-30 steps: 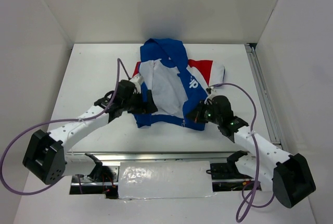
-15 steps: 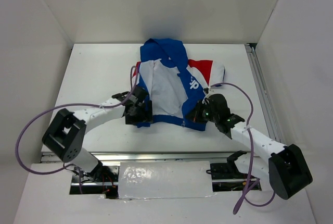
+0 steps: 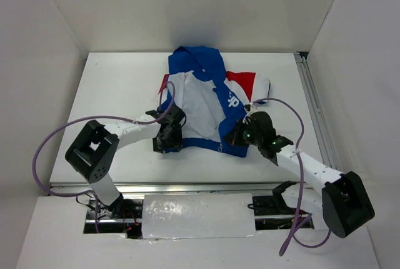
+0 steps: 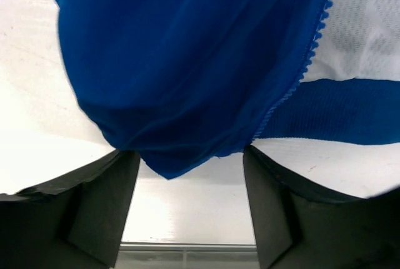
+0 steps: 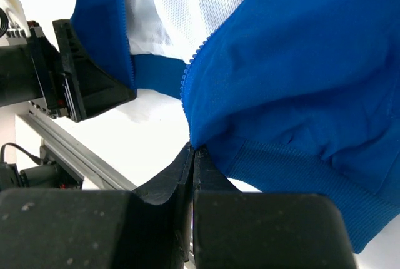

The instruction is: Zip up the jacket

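- The jacket [image 3: 211, 72] lies flat on the white table [image 3: 112, 81], towards the far middle, with its blue hood pointing away from the arms.
- Its front is unzipped. One front panel is folded back, so the pale lining [image 3: 194, 106] shows between the blue edges.
- A red-and-white panel [image 3: 247, 82] spreads out on the right side, and white lettering [image 3: 232, 100] sits on the blue chest just beside the open edge.
- The left tool [image 3: 167, 140] is at the lower left corner of the jacket, on the near hem.
- In the left wrist view its jaws stand apart, and a rounded fold of blue cloth [image 4: 187, 81] hangs down between the two dark fingers [image 4: 100, 206].
- Whether either finger presses on the cloth cannot be told.
- A line of blue zipper teeth [image 4: 310, 56] runs down the right of that view, with white mesh lining beyond it.
- The right tool [image 3: 236, 136] is at the lower right corner of the jacket, also on the near hem.
- In the right wrist view this tool [image 5: 192, 151] is closed tight, and the bottom corner of the blue front panel [image 5: 300, 94] is nipped at its very tips. Creases fan out from that point.
- The ribbed hem band [image 5: 294, 169] runs off to the right from the pinched corner.
- The zipper edge [image 5: 195, 62] climbs away from the tips.
- The two tools are well apart, with the open lining between them.
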Controlling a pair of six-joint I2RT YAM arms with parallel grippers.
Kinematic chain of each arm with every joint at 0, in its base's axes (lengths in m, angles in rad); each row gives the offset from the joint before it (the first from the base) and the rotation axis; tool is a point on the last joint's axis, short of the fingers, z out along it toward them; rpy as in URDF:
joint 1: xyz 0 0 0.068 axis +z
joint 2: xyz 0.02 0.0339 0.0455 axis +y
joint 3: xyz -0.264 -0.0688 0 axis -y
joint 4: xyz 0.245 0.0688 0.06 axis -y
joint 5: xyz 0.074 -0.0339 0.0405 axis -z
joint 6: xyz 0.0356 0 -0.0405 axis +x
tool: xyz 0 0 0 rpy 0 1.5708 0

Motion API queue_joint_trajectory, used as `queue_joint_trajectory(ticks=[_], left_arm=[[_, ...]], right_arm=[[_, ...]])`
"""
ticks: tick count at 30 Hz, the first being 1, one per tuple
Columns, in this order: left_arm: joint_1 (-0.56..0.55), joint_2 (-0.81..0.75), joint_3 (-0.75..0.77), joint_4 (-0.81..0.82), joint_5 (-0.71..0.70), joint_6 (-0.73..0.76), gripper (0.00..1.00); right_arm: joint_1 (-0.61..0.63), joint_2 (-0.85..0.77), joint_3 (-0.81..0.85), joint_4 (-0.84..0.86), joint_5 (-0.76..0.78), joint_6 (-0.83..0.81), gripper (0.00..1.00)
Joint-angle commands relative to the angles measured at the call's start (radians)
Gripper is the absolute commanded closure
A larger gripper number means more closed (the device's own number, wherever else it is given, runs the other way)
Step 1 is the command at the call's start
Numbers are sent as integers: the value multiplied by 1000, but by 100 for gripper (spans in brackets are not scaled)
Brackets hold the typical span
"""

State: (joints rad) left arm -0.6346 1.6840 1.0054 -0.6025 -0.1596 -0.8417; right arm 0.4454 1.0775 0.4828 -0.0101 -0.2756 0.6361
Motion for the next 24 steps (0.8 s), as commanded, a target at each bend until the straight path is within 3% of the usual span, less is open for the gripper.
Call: queue_joint_trajectory(ticks=[1, 12, 20, 24], left_arm=[[-1, -6, -2, 68, 12, 15, 24], [59, -179, -116, 191, 129, 81, 27], [62, -231, -84, 69, 22, 7, 18], [59, -265, -112, 147, 31, 67, 17]], right_arm=[[1, 1, 45, 16, 21, -18, 100], [4, 27, 54, -10, 21, -15, 100], [6, 44, 62, -14, 21, -18, 100], [6, 52, 62, -10, 24, -15, 100]])
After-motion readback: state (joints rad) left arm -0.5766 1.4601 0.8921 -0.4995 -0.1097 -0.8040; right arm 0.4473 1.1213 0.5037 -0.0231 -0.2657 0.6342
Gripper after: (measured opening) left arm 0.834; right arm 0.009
